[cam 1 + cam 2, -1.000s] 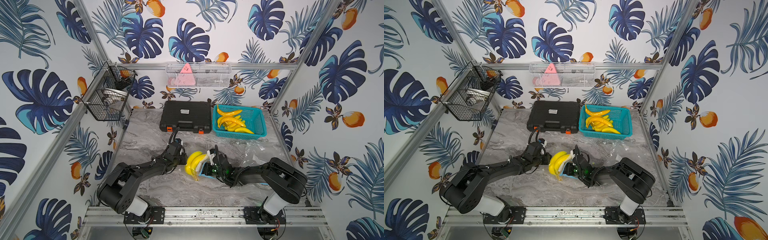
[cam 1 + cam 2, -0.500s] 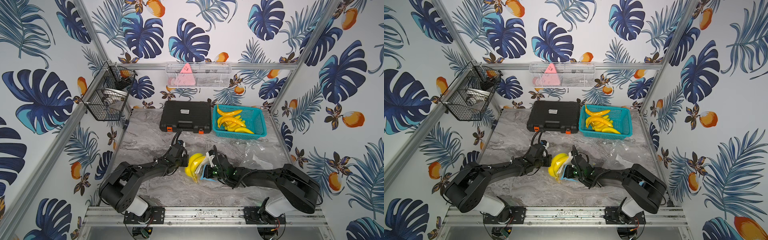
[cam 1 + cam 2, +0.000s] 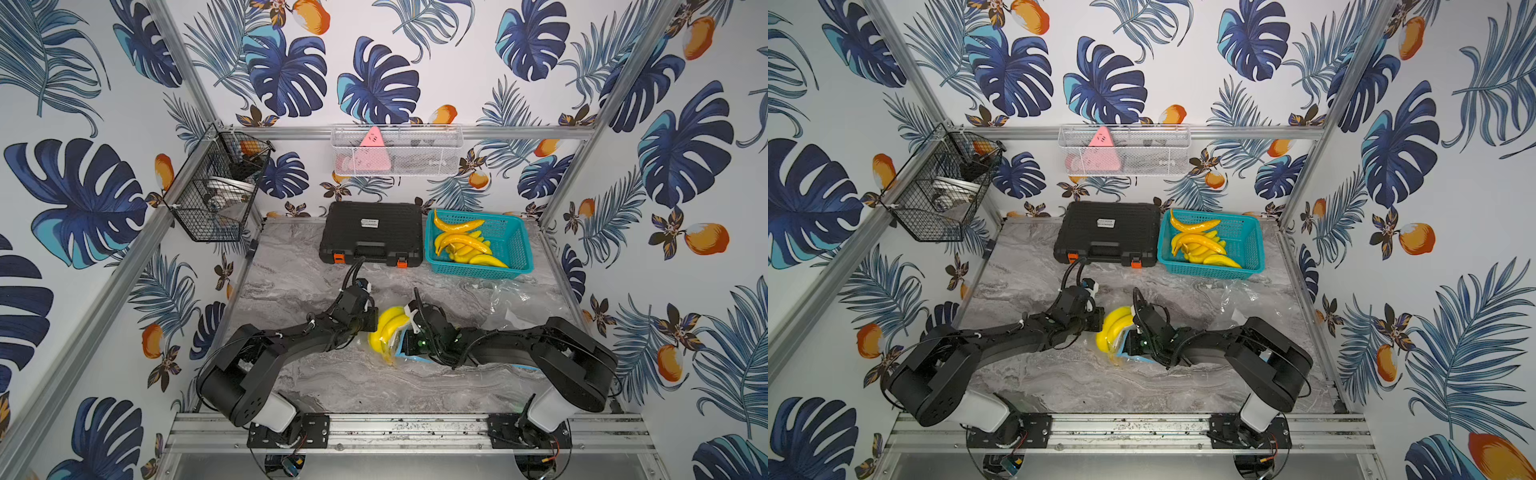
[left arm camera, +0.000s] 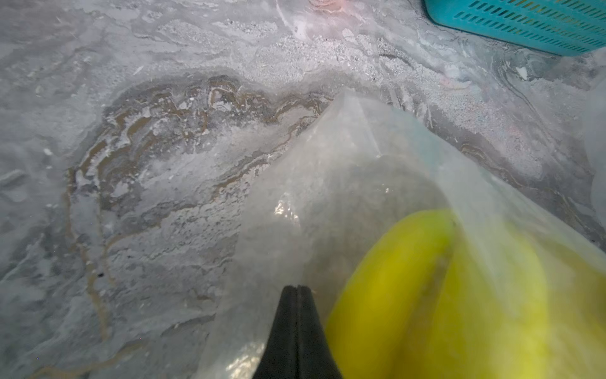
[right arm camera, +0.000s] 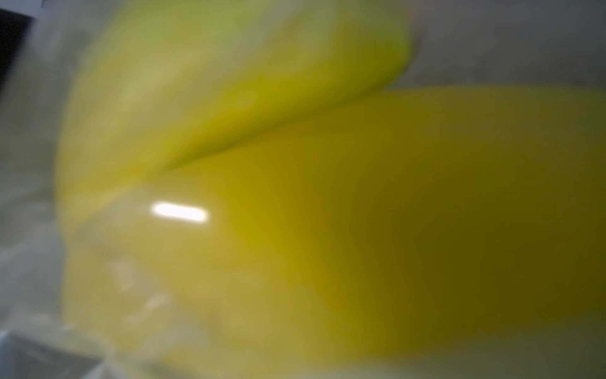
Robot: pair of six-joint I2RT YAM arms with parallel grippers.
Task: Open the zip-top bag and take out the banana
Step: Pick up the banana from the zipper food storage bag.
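Low on the left, the left gripper (image 4: 296, 290) has its jaws pressed tight together, right against the clear film of the zip-top bag (image 4: 344, 170). Whether any film is nipped between them can't be told. Beside it is the banana (image 3: 388, 328), a glossy bright-yellow bunch under the film at mid-table, between the two arms. The right gripper (image 3: 402, 334) is hard up against it. Its wrist view is all blurred yellow, so spread or closed, no telling. The marble table (image 3: 291, 282) lies bare to the left and along the front. At the back, side by side, stand a black case (image 3: 372, 232) and a teal basket (image 3: 513, 249). Crumpled plastic (image 3: 519, 299) crowds the right.
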